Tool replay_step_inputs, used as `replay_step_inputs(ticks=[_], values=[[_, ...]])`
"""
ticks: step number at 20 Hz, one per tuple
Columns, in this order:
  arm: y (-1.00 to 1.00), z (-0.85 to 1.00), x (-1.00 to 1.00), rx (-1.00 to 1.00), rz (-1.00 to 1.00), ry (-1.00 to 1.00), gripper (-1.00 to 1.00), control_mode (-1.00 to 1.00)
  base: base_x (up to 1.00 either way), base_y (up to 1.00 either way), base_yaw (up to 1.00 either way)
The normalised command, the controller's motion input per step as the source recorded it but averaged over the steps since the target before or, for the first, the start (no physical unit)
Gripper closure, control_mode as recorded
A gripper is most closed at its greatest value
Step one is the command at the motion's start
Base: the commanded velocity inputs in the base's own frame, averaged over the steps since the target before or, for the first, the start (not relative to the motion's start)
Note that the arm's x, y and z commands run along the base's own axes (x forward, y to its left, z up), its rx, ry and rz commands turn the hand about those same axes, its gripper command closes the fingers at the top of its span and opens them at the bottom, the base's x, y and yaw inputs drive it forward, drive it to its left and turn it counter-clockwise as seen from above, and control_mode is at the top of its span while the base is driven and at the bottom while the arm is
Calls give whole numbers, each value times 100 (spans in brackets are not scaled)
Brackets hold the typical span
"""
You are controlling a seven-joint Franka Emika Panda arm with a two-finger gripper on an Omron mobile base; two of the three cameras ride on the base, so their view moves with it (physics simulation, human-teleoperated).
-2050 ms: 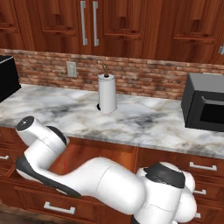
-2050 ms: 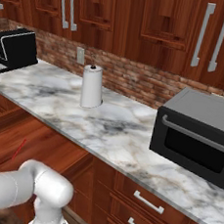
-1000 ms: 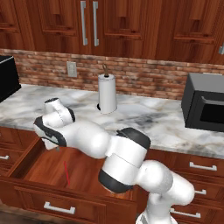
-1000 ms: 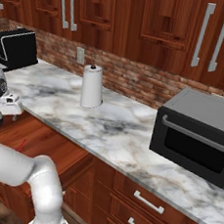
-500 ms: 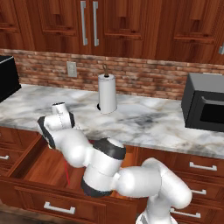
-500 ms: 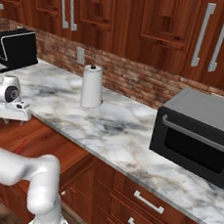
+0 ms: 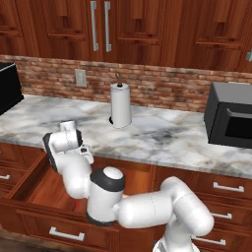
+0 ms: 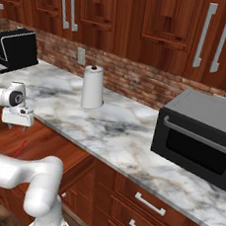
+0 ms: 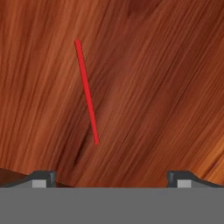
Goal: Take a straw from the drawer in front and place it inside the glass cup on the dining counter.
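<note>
I have the pincer (image 9: pixel 109 177) spread wide and empty over the open drawer (image 7: pixel 44 184); the straw (image 9: pixel 87 92) lies on its floor toward 11 o'clock, untouched.

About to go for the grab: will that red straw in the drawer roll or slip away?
The straw looks thin and round, lying flat on smooth wood in the drawer, so it likely rolls if nudged. Probably very light; the open pincer could flick it.
</note>
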Motion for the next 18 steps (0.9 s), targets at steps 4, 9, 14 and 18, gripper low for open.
replay_step_inputs(ticks=[4,9,14,18], values=[[0,-27,-3,0,0,0,-100,-100,0,0,0],[0,-26,0,0,0,-2,-100,-100,0,0,0],[0,-3,-10,4,0,-20,-100,-100,0,0,0],[0,0,-3,10,0,-22,-100,-100,0,0,0]])
